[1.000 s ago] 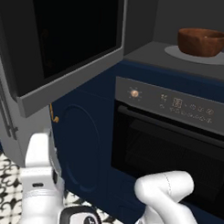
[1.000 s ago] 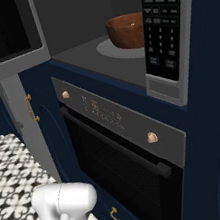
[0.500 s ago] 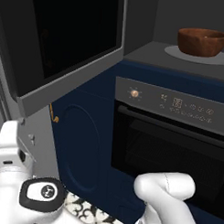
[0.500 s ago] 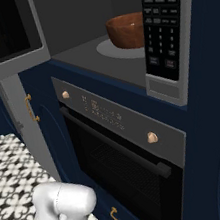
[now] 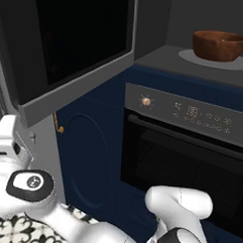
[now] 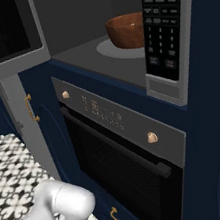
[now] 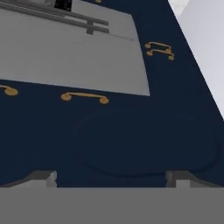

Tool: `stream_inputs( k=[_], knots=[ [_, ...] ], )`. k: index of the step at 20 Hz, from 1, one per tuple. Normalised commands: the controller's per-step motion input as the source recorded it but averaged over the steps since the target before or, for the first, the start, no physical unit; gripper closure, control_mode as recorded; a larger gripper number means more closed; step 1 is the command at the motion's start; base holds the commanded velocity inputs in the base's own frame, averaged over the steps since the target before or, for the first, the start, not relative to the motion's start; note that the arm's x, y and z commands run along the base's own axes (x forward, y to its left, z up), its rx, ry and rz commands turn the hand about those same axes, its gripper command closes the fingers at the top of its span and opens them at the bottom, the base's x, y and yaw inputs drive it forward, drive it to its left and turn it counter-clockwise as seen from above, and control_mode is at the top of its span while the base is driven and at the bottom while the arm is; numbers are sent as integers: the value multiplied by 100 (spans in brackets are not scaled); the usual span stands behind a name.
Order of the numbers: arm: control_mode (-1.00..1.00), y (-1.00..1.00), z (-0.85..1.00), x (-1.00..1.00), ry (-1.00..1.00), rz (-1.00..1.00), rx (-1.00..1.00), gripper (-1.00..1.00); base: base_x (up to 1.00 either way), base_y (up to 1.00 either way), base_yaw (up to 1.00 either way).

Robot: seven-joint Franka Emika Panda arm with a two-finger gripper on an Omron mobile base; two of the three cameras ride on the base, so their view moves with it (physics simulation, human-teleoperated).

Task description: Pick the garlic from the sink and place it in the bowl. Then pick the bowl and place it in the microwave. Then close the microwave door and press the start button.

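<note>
The bowl [image 5: 219, 45] sits upright on the flat grey turntable [image 5: 215, 60] inside the microwave [image 6: 91, 49], toward the back of the cavity; whether the garlic lies in it cannot be told, since its inside is hidden by the rim. The microwave door [image 5: 71, 47] stands swung out to the left, dark glass facing the room, its lower grey edge hanging over the navy cabinet front [image 5: 90, 147].

Change from half a second ago — bowl, door and oven are unmoved. In the left base view the arm's round black-and-white joint cap [image 5: 29, 182] has risen and the white link now lies closer under the door's lower corner.

The gripper [image 7: 109, 177] has its jaws spread wide, nothing between them; it points at navy cabinetry with brass handles [image 7: 84, 97].

Open room: the cavity mouth is unobstructed between the door's hinge side and the keypad panel [image 6: 165, 32]. Below it, the black oven [image 6: 124, 155] with its bar handle projects slightly.
</note>
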Motion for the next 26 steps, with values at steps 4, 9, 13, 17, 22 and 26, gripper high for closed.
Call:
stream_inputs(
  k=[4,9,13,17,22,26],
  knots=[
    [-100,-8,23,19,-3,0,1,-100,0,0,0],
    [-100,-35,52,0,-2,0,7,-100,0,0,0],
    [-100,-82,54,-32,-13,0,17,-100,0,0,0],
    [-100,-75,69,-74,-36,0,15,-100,0,0,0],
    [-100,-81,87,-83,-39,0,20,-100,0,0,0],
    [-100,-76,86,-86,-28,1,23,-100,0,0,0]
  ],
)
